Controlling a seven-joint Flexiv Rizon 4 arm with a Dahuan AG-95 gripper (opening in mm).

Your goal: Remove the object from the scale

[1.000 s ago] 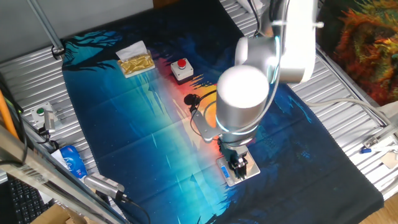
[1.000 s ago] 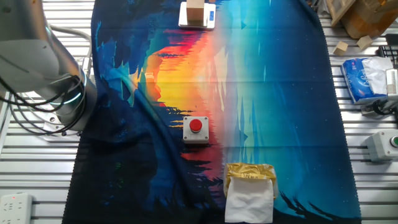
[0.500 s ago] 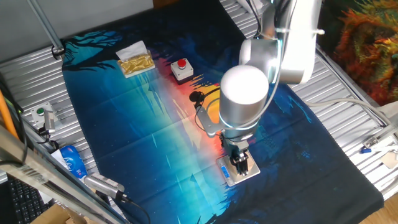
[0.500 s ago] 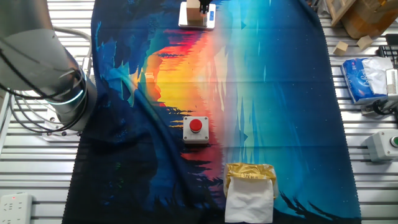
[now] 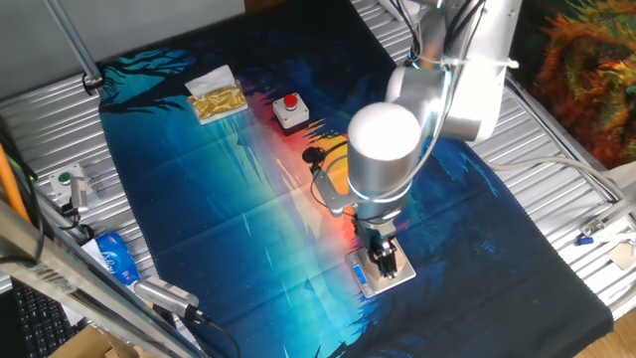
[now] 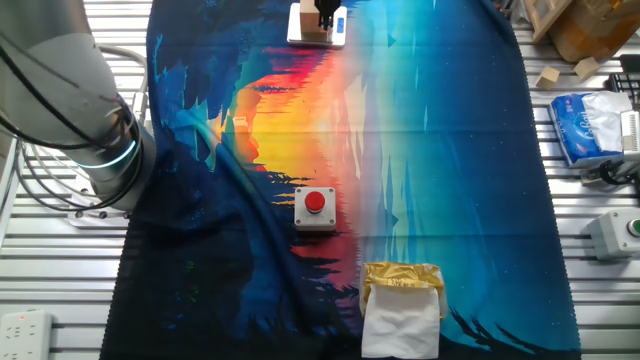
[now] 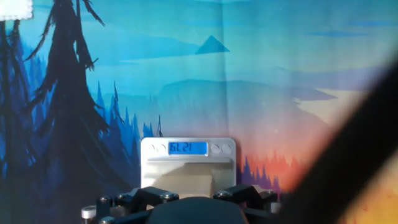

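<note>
Ribbed metal bench draped with a dark printed cloth showing blue forest and orange sunset; all positions below are given relative to the scale, which lies flat on the cloth near one edge, its blue display strip lit. Resting on the scale's plate is the object, a pale beige block, seen in the hand view just below the display and partly hidden by the pincer's body. Descended directly over the scale, the pincer has its black fingers at the block; whether they are spread or already clamped on it cannot be told from any view, since the lower fingertips and any contact are hidden in the hand view and the fingers are only a small dark cluster in the fixed ones. Well apart from the scale sit a white box with a red button and, farther still, a gold packet with a white tissue sticking out of it. Judged risks: an off-centre grip could tip the block or let it slip, and downward pressure or a sideways drag could shove the light scale across the cloth
</note>
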